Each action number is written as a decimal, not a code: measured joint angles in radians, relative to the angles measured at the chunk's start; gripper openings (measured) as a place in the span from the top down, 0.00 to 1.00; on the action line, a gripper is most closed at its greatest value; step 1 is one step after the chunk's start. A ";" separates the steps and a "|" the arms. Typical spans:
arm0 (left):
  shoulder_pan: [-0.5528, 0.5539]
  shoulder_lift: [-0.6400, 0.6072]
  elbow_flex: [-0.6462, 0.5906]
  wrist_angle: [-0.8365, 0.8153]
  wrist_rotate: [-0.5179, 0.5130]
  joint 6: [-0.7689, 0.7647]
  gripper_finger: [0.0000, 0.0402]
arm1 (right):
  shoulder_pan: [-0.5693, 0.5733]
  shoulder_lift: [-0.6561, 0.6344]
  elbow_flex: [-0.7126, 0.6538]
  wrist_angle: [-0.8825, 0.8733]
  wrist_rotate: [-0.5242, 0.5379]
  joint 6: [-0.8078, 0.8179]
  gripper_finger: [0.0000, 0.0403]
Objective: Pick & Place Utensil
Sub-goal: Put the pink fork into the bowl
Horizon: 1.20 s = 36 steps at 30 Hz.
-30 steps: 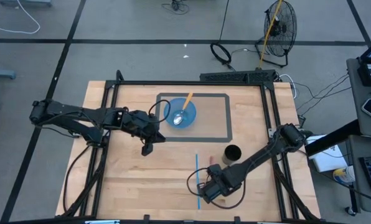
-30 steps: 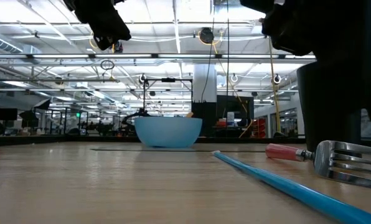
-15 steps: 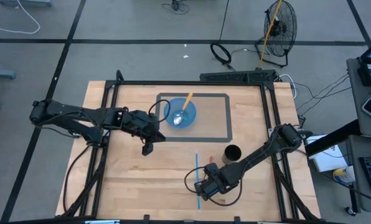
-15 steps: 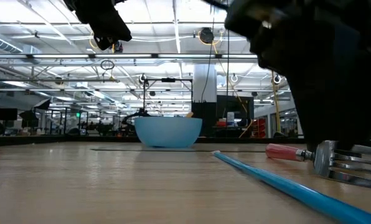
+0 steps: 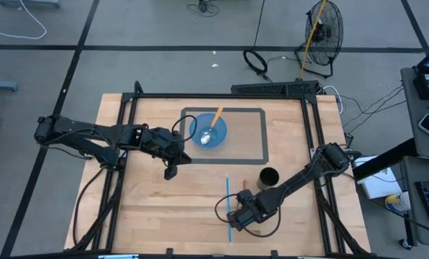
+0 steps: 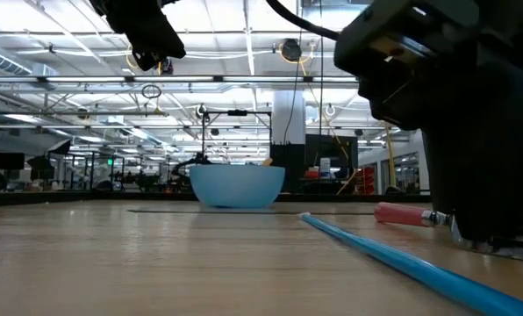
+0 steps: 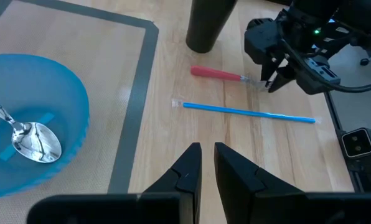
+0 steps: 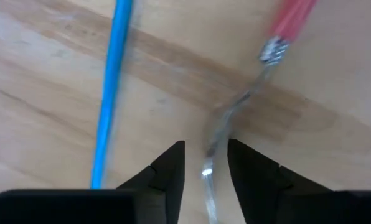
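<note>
A fork with a red handle (image 7: 216,73) lies flat on the wood near the table's near edge, beside a long blue straw (image 5: 228,208). My right gripper (image 8: 205,155) is low over the fork's metal end (image 8: 220,134), open, with one finger on each side of it and no touch that I can see. In the low view the right gripper (image 6: 472,237) hides the tines. A blue bowl (image 5: 209,132) sits on the grey mat and holds an orange-handled spoon (image 5: 213,122). My left gripper (image 5: 170,173) hovers shut, left of the bowl.
A black cup (image 5: 269,177) stands upright just beyond the fork, toward the far right of my right gripper. The grey-bordered mat (image 5: 261,137) lies under the bowl. Bare wood stretches along the near left part of the table (image 5: 150,216).
My right gripper has come down over the fork's metal end and shifted slightly toward the table's left; in the low view it now covers the tines that showed a second ago. The fork, straw and bowl have stayed in place.
</note>
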 joint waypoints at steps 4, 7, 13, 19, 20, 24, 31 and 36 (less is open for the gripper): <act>0.000 0.000 0.000 0.000 -0.001 0.000 0.89 | 0.000 0.000 -0.001 -0.006 0.000 -0.046 0.81; 0.000 0.000 0.000 0.000 -0.002 -0.001 0.89 | 0.000 0.000 -0.001 -0.011 0.002 -0.077 0.89; 0.000 0.000 0.000 0.000 -0.007 -0.003 0.89 | 0.000 0.000 -0.001 -0.010 0.005 -0.132 0.98; 0.000 0.000 0.000 0.000 -0.007 -0.005 0.89 | 0.002 -0.001 -0.001 -0.009 0.007 -0.162 0.99; 0.000 0.000 0.000 0.000 -0.007 -0.006 0.89 | 0.003 -0.001 -0.001 -0.009 0.007 -0.163 0.99; 0.000 0.000 0.000 0.001 -0.007 -0.011 0.89 | 0.012 -0.001 -0.001 -0.001 0.011 -0.173 0.99; 0.000 0.000 0.000 0.020 -0.007 -0.025 0.89 | 0.027 -0.001 -0.001 0.028 0.031 -0.174 0.99; 0.000 0.000 0.000 0.060 0.007 -0.030 0.89 | 0.040 -0.018 -0.001 0.069 0.054 -0.200 1.00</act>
